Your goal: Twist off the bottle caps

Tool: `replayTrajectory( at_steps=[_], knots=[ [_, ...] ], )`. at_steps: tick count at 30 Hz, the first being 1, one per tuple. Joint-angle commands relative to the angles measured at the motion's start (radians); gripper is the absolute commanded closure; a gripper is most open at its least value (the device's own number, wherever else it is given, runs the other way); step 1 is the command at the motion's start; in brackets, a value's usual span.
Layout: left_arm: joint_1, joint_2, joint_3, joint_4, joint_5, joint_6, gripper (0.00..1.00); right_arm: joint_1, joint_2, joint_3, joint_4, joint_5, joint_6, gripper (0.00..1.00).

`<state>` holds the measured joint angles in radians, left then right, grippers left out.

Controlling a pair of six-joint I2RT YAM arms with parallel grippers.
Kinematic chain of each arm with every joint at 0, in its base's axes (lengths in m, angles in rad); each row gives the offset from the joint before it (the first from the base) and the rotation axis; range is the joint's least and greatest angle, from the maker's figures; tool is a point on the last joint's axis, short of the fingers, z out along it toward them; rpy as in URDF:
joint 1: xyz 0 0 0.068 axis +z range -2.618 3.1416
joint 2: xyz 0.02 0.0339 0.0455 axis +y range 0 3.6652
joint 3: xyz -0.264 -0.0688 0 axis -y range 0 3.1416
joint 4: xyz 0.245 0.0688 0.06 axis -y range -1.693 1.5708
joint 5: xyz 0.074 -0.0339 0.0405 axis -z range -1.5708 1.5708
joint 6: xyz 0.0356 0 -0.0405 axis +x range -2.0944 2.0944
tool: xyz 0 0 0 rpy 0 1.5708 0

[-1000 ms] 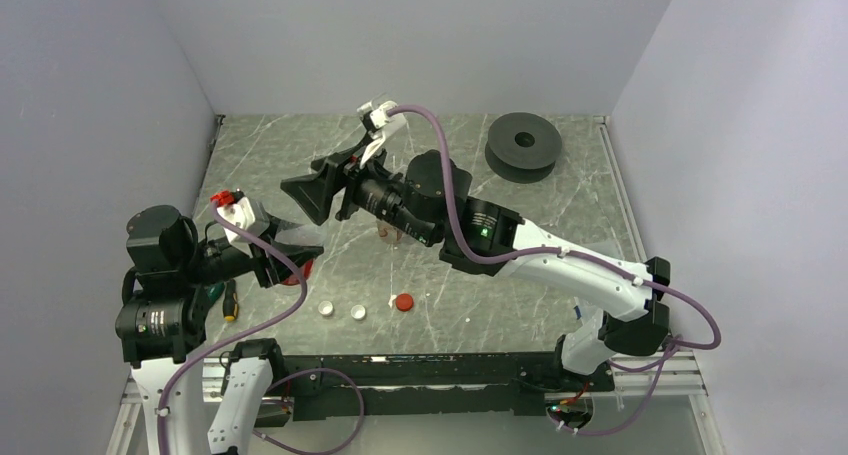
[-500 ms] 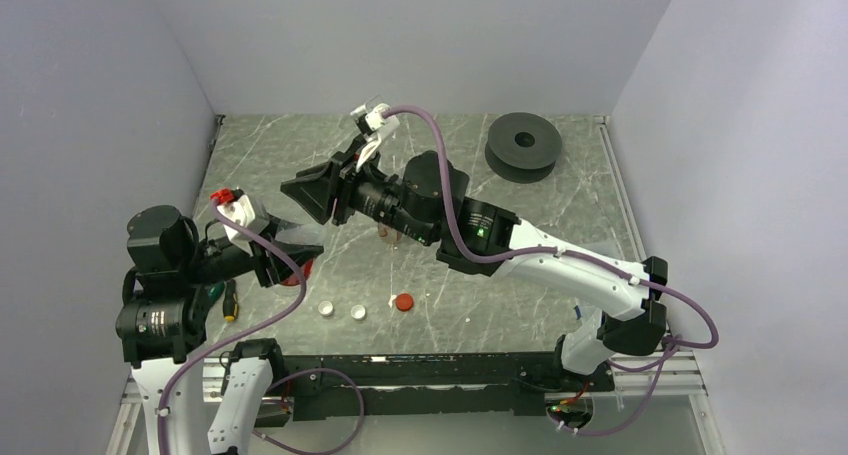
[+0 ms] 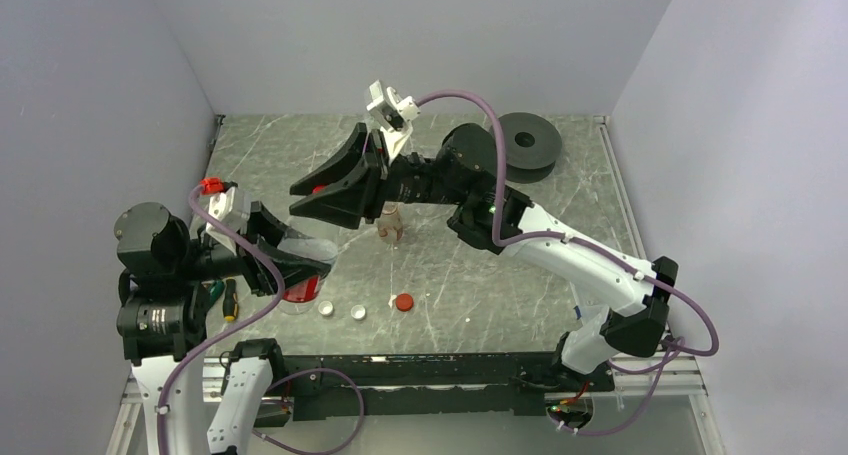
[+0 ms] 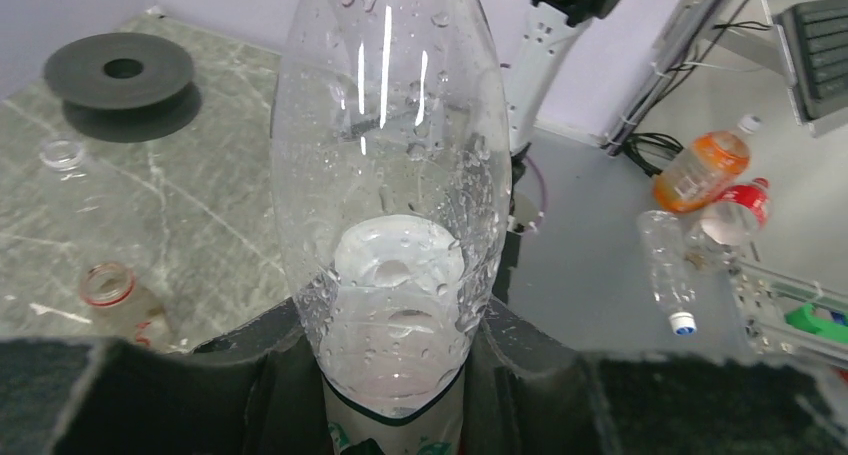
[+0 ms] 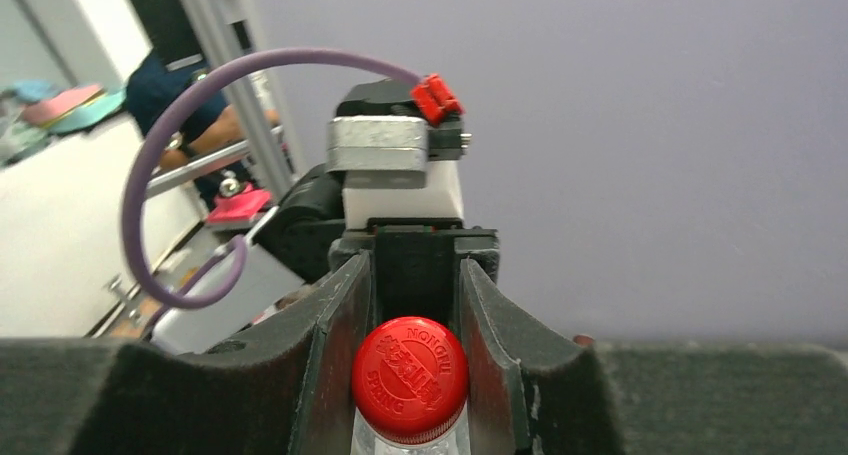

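One clear bottle (image 4: 392, 175), beaded inside with water droplets (image 4: 440, 275), is clasped round its body by the left gripper (image 4: 392, 340). Its red cap (image 5: 410, 377) is pinched between the right gripper (image 5: 410, 350) fingers, raised above the table (image 3: 520, 265). Two white caps (image 3: 325, 309) and a loose red cap (image 3: 403, 301) are laid on it.

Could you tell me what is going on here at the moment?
The left gripper clamps a clear bottle by its body, and the right gripper is closed around its red cap, placed to twist it off. The cap is not off yet. Two white caps and a loose red cap lie on the table, with an open bottle standing behind them.
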<state>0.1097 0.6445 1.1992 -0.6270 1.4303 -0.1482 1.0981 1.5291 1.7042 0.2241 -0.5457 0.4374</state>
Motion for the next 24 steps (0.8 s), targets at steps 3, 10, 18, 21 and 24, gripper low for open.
replayTrajectory(
  at_steps=[3,10,18,21,24],
  knots=[
    [0.003,-0.002,0.041,-0.001,0.075,-0.007,0.99,-0.024,-0.061,-0.013,0.066,-0.227,-0.028,1.00],
    [0.004,0.004,0.072,-0.135,-0.058,0.194,0.97,0.009,-0.133,-0.031,-0.083,0.380,-0.076,0.09],
    [0.004,-0.084,-0.028,-0.113,-0.449,0.442,1.00,0.165,-0.017,0.199,-0.381,0.830,-0.174,0.01],
    [0.003,-0.098,-0.044,-0.095,-0.499,0.454,1.00,0.172,0.080,0.353,-0.546,0.915,-0.147,0.04],
    [0.004,-0.091,-0.039,-0.093,-0.503,0.445,1.00,0.172,0.102,0.370,-0.575,0.927,-0.130,0.07]
  ],
)
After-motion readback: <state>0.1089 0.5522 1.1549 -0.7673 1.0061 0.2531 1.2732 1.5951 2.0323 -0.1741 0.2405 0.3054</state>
